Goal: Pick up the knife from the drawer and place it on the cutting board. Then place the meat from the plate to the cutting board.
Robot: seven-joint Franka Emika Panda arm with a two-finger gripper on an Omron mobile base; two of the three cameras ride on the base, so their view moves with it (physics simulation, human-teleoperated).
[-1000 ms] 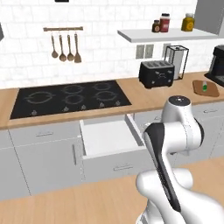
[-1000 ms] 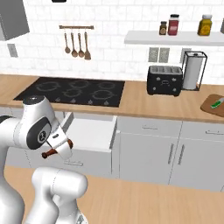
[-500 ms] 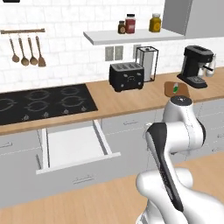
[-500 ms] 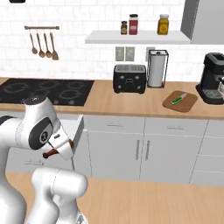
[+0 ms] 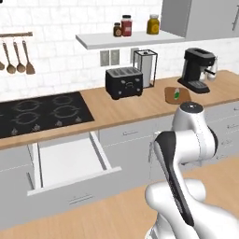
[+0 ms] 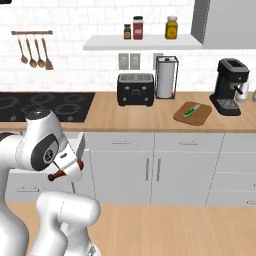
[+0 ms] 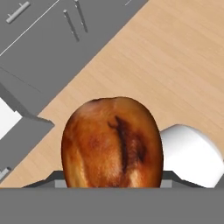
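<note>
A browned piece of meat [image 7: 112,142] sits between the fingers of my gripper [image 7: 112,181], which is shut on it, low over the wooden floor. From the right base view the gripper [image 6: 66,169] hangs beside my body with the meat [image 6: 55,175] peeking out as a reddish tip. The cutting board [image 6: 193,112] lies on the counter by the coffee machine, and the green-handled knife [image 6: 190,110] rests on it. The board [image 5: 177,95] and knife [image 5: 176,94] are seen at the right of the counter. The drawer [image 5: 70,163] stands pulled out, its white inside bare.
A black toaster [image 5: 123,82] and a paper-towel holder [image 5: 145,68] stand mid-counter, a coffee machine [image 5: 198,70] beyond the board. The black hob [image 5: 42,112] is left of them. Jars [image 6: 171,27] sit on the shelf; wooden spoons [image 6: 35,50] hang on the wall. Grey cabinet fronts [image 6: 150,170] face me.
The whole picture has slid left: the base has driven to the right along the counter. The arm keeps the same pose with the meat in the gripper.
</note>
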